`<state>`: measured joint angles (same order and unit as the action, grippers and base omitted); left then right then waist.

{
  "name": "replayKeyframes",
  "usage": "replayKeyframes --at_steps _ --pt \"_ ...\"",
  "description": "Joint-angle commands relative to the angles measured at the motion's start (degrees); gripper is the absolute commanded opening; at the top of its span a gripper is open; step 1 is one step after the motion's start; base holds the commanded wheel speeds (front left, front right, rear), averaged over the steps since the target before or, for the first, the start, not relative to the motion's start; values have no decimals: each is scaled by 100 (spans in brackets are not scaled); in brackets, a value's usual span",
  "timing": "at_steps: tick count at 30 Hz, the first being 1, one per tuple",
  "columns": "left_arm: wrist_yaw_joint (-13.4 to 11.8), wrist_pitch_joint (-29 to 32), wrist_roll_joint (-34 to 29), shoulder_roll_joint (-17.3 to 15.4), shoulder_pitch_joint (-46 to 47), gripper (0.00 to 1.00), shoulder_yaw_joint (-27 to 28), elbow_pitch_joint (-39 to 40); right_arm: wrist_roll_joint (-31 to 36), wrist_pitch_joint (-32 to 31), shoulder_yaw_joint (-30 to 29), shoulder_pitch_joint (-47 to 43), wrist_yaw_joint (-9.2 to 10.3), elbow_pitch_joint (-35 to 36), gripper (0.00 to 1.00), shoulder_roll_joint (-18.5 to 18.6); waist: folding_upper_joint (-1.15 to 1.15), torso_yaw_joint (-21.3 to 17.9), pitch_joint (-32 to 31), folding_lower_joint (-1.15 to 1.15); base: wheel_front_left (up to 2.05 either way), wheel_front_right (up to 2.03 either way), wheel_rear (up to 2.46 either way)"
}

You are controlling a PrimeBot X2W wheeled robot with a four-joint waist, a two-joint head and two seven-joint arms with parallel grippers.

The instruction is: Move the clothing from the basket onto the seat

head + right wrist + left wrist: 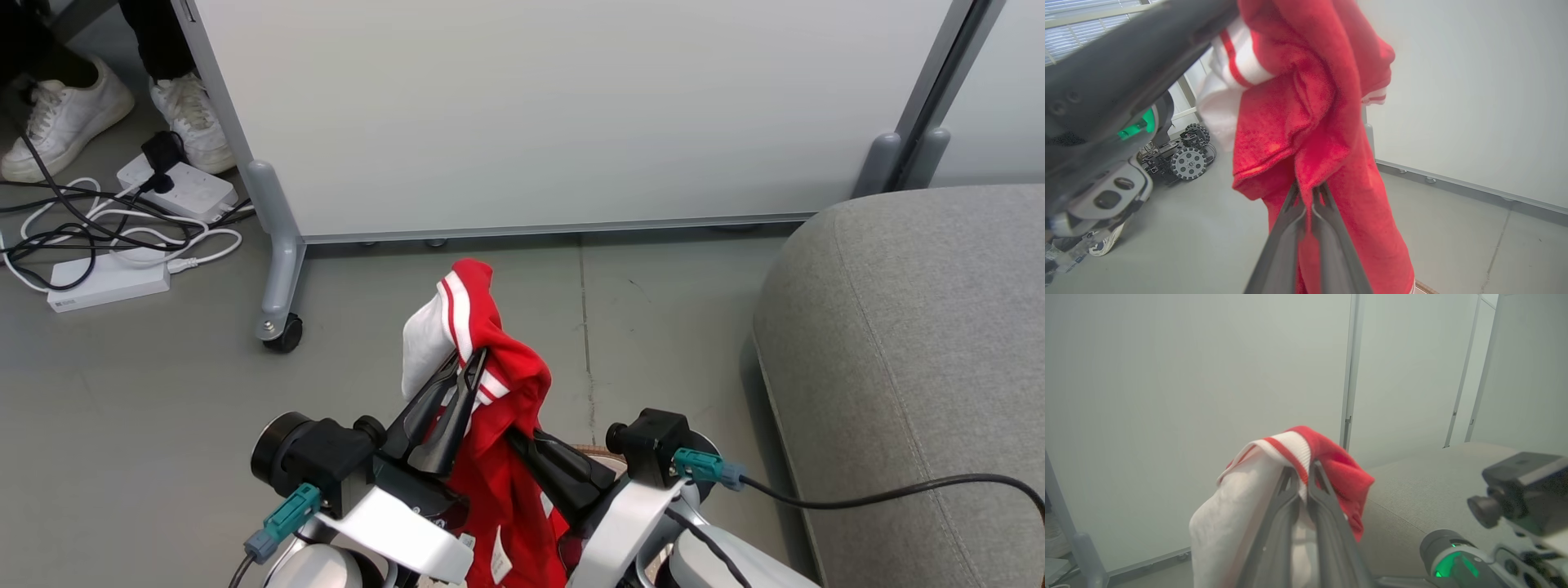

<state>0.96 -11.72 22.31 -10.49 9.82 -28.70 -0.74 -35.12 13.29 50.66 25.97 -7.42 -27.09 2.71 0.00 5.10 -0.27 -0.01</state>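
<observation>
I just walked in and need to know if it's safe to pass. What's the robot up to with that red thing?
The robot is holding a red and white garment up in the air with both arms. The left gripper pinches it near the striped top edge, and the right gripper pinches a red fold lower down. Both sets of jaws are shut on the cloth, and the rest hangs between the arms. The grey sofa stands to the robot's right; the garment is not on it yet.
</observation>
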Motion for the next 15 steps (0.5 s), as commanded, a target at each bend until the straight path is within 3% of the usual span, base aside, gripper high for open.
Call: replayKeyframes --at_steps 1,5,6,7,8,15 --pt "-6 -40 27 -31 93 0 14 -6 -55 61 14 91 -13 -37 0 34 0 -20 5 1 0 0 0" --pt "-65 -54 14 -32 102 0 30 31 -201 163 -34 213 -13 -48 0 32 0 -84 32 1 0 0 0" --pt "-79 -53 4 -29 113 16 29 42 -225 177 -73 225 -13 -43 0 32 0 -96 45 1 0 0 0" --pt "-102 -48 -9 -26 124 46 28 43 -232 181 -132 243 -13 -39 0 33 0 -108 56 1 0 0 0" --pt "-113 -48 -28 -24 133 97 24 37 -218 195 -190 274 -13 -45 0 36 0 -127 61 1 0 0 0" --pt "-54 64 -257 -144 179 100 -216 75 246 204 -1200 363 -13 72 0 33 0 -379 189 1 0 0 0"
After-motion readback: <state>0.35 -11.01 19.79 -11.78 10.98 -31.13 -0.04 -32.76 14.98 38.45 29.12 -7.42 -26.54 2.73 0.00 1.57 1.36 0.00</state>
